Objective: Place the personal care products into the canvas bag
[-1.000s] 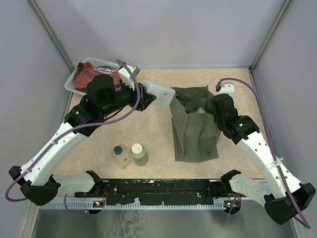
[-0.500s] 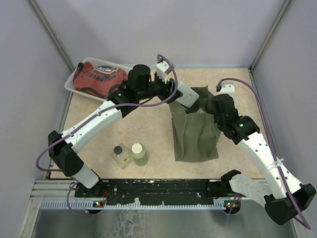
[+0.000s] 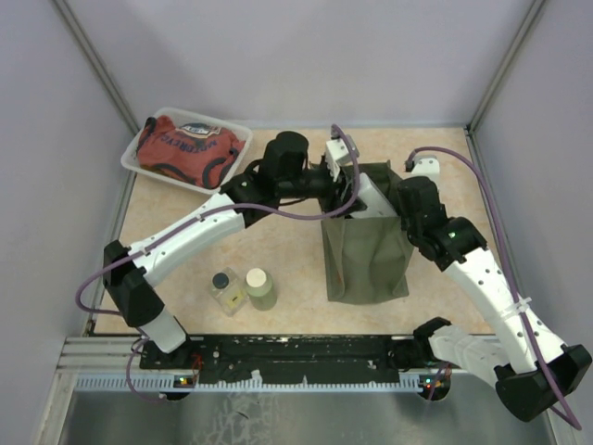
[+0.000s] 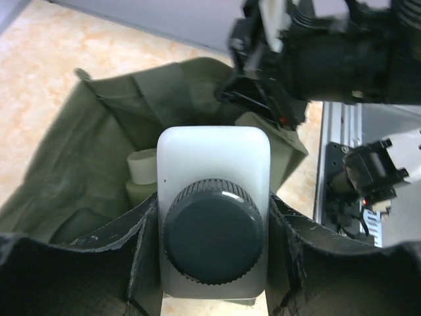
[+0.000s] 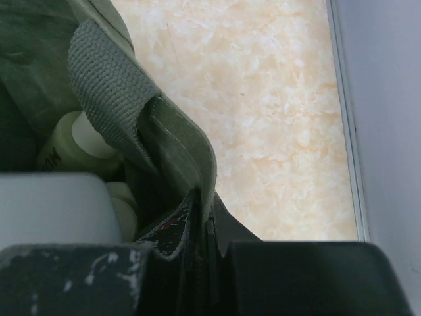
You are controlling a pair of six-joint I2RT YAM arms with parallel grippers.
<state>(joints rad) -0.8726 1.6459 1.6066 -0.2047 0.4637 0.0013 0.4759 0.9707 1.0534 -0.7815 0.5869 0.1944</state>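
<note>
- Standing upright with its mouth open, the olive canvas bag point(image 3: 366, 264) is the biggest thing on the table. Its creased walls look soft, so I'd guess a nudge from either arm could fold them in or tip it over.
- Reaching over the bag's mouth, the left gripper point(image 4: 214, 263) is clamped on a dark-capped white bottle point(image 4: 214, 191), with its black pads point(image 4: 141, 263) pressed against both flanks.
- At the bag's right rim, the right gripper point(image 5: 200, 227) is pinched tight on the fabric edge and holds the mouth open. If that pinch slips, the rim would likely flop inward just as the drop comes.
- Well off to the bag's far left sits a clear tray point(image 3: 130, 165) with a red cloth bundle point(image 3: 185, 148) in it, no part of this job.
- The held bottle is already partly down inside the bag's opening. Let go too near a wall, it may catch a fold or bounce off and land outside.
- Left of the bag, two more wait on the table: a clear bottle with a dark cap point(image 3: 223, 283) and, right against it, an olive-green bottle with a cream cap point(image 3: 260, 287).
- Inside the bag lie cream-capped bottles point(image 5: 79, 141); a falling bottle could knock against them.
</note>
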